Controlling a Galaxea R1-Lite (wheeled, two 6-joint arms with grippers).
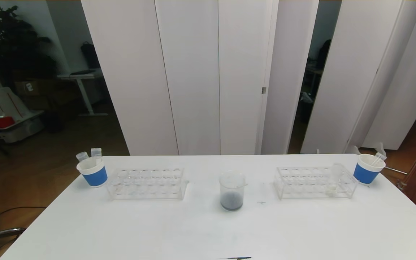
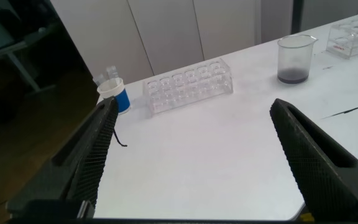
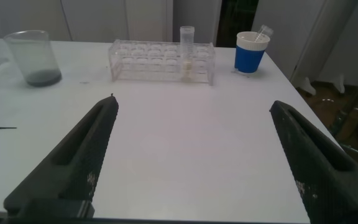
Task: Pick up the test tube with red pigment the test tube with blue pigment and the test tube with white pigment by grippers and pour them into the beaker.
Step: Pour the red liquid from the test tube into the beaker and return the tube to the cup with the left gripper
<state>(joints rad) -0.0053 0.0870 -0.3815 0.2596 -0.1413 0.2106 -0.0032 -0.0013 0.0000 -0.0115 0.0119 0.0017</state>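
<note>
The clear beaker (image 1: 232, 191) stands mid-table with a dark grey-blue layer at its bottom; it also shows in the left wrist view (image 2: 293, 59) and the right wrist view (image 3: 35, 58). The test tube with white pigment (image 1: 334, 179) stands upright in the right clear rack (image 1: 314, 182), also seen in the right wrist view (image 3: 186, 53). No tube with blue or red pigment shows. My left gripper (image 2: 194, 109) is open and empty over the near left of the table. My right gripper (image 3: 194, 106) is open and empty over the near right. Neither gripper shows in the head view.
An empty clear rack (image 1: 146, 184) stands left of the beaker. A blue-and-white cup (image 1: 93, 172) at far left holds two clear tubes (image 1: 96, 151). Another cup (image 1: 368, 169) at far right holds one tube (image 1: 378, 157). A thin dark mark (image 1: 237, 258) lies near the front edge.
</note>
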